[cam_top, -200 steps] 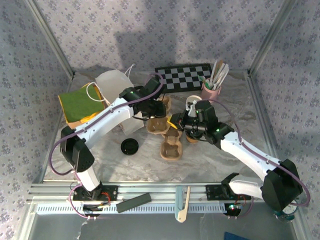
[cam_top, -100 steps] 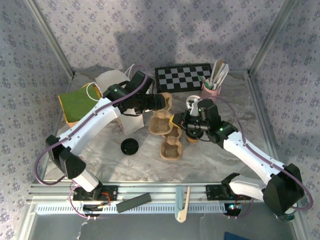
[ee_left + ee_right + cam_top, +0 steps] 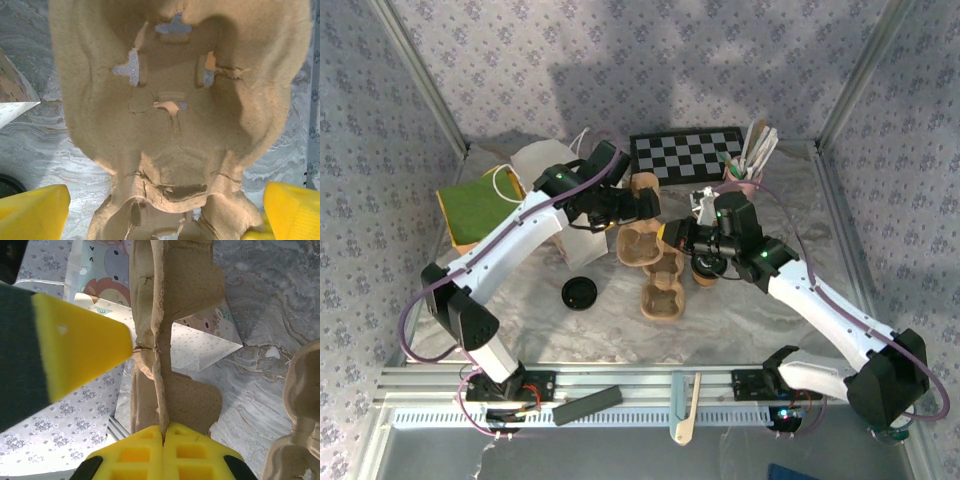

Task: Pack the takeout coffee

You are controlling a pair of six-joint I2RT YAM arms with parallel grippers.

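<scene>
A brown moulded-pulp cup tray (image 3: 642,245) is held up in the air over the table's middle. My right gripper (image 3: 672,240) is shut on its thin edge, and the pulp is pinched between the yellow pads in the wrist view (image 3: 164,432). My left gripper (image 3: 642,207) stands open at the tray's far side. Its yellow fingertips (image 3: 30,212) straddle the tray (image 3: 175,110) without touching it. One left finger (image 3: 80,350) hangs beside the tray (image 3: 150,300). A tan cup (image 3: 705,270), the takeout coffee, stands mostly hidden under my right wrist. A round black lid (image 3: 579,293) lies flat on the table.
A second pulp tray (image 3: 660,297) lies just in front of the held one. A white paper bag (image 3: 548,168) and a green pad (image 3: 480,207) sit at the left. A checkerboard (image 3: 685,155) and a pink cup of stirrers (image 3: 745,178) stand at the back.
My left gripper has opened wide and let go of the tray, then drawn back a little toward the rear. The right gripper stays shut on the tray's edge.
</scene>
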